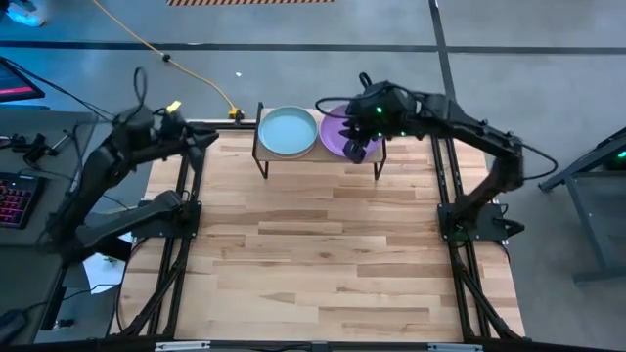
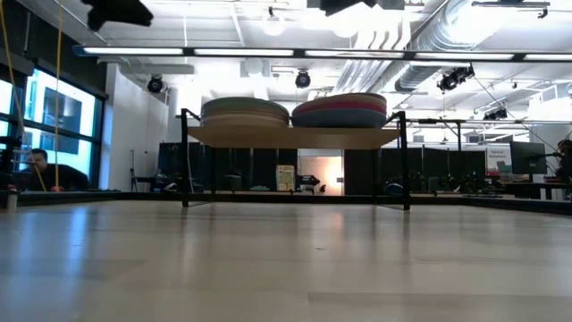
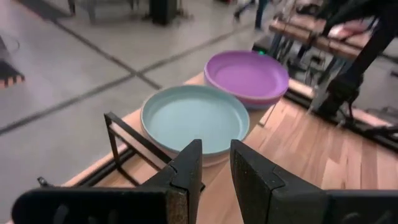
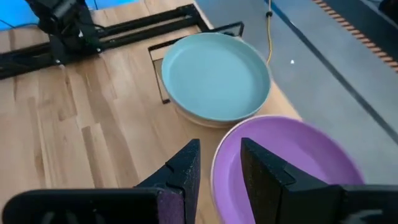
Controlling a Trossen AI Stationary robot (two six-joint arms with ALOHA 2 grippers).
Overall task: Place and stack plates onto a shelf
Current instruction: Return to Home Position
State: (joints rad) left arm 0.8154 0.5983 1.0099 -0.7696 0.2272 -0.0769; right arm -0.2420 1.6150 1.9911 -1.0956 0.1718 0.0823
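Looking across from the near edge: plank table (image 1: 323, 264) runs out ahead, with an arm base on either side. The left gripper (image 1: 208, 139) hangs near the table's far-left corner, just left of the shelf (image 1: 321, 154) and pointed toward it. Its fingers (image 3: 186, 171) are parallel with a narrow gap, nothing between them. The right gripper (image 1: 355, 149) hangs over the shelf's right half, above the purple plate (image 1: 331, 135), and the low view shows it well clear of the stack. Its fingers (image 4: 183, 171) also show a narrow gap and hold nothing. The shelf sits mid-way along the table's far edge on thin black legs. Two stacks sit on it, just beside each other. The left stack (image 2: 244, 112) is topped by the teal plate (image 1: 289, 131) and shows pale and greenish bands from table height. The right stack (image 2: 340, 110) is topped by the purple plate, with pink and blue bands under it. Both stacks sit flat on the board. Beyond the table a yellow cable (image 1: 196, 73) crosses the grey floor. A person (image 2: 37, 165) sits by the windows, far left.
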